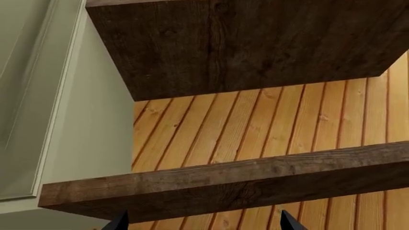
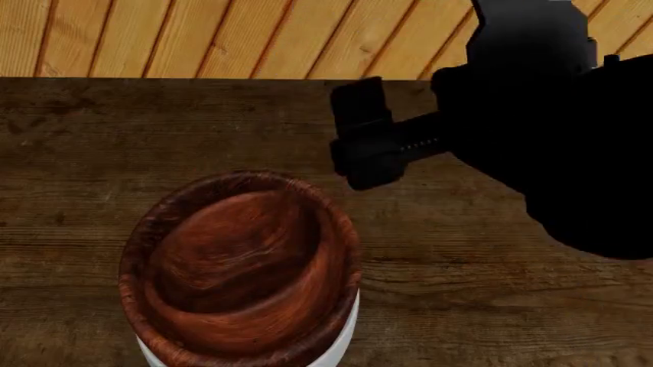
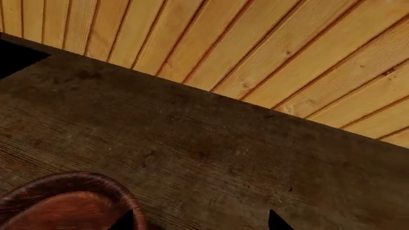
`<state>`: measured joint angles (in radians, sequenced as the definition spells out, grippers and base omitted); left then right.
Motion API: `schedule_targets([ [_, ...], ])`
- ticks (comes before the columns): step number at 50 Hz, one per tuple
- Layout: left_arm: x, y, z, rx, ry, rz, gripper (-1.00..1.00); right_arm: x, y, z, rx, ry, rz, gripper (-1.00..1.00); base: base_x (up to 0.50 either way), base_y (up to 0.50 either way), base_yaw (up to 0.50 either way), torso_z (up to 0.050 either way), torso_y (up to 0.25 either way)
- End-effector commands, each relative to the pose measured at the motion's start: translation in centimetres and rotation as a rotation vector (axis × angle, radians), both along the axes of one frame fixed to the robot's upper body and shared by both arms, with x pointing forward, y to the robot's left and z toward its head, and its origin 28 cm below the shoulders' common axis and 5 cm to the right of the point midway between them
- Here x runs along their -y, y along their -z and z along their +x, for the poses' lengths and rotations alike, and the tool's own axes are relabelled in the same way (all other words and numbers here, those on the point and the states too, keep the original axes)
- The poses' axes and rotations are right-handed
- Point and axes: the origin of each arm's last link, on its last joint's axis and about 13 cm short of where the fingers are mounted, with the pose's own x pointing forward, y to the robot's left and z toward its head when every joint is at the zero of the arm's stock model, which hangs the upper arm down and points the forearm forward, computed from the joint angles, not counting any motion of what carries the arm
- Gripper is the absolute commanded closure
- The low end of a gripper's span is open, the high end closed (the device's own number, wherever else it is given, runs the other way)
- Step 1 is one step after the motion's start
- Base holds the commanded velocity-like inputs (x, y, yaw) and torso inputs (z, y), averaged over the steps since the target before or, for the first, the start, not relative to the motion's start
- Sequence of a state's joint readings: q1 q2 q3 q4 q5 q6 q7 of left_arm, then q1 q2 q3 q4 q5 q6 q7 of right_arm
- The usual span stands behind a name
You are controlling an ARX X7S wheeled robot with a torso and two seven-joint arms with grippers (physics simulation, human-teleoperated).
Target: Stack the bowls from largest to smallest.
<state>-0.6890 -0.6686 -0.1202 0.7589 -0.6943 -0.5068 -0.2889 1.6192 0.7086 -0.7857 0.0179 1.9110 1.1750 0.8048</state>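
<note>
In the head view a reddish-brown wood-grain bowl (image 2: 240,271) sits nested in the white bowl (image 2: 348,335), of which only a thin rim shows beneath it. I cannot tell whether another wood bowl lies inside. My right gripper (image 2: 349,139) hovers open above the table, up and to the right of the stack, holding nothing. The right wrist view shows the wood bowl's rim (image 3: 70,184) beside one fingertip of the right gripper (image 3: 199,221). My left gripper (image 1: 202,221) is open and empty, away from the bowls, and does not appear in the head view.
The dark wooden table (image 2: 122,130) ends at a back edge against a light plank wall (image 2: 204,38). The left wrist view faces two dark wooden slabs (image 1: 243,43) (image 1: 223,184), the plank wall (image 1: 255,124) and a grey-green panel (image 1: 38,96).
</note>
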Motion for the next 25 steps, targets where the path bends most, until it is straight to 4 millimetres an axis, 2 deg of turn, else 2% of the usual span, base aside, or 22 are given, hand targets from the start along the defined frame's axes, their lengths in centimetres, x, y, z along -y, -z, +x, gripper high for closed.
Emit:
schedule_targets([
  [1,-0.4,-0.3,-0.4,-0.011,0.017,0.008,-1.00,2.9,-0.6,-2.3,0.062,0.120,0.049,-1.00,0.00,0.00,0.00,0.000,0.000],
  [16,-0.6,-1.3,-1.7,0.003,0.035,0.032,-1.00,6.2,-0.7,-5.5,0.139,0.265,0.124,-1.00,0.00,0.00,0.00,0.000,0.000],
  [25,-1.0,-2.3,-2.8,0.049,0.014,0.026,-1.00,8.1,0.2,-8.6,0.193,0.344,0.182,-1.00,0.00,0.00,0.00,0.000,0.000],
])
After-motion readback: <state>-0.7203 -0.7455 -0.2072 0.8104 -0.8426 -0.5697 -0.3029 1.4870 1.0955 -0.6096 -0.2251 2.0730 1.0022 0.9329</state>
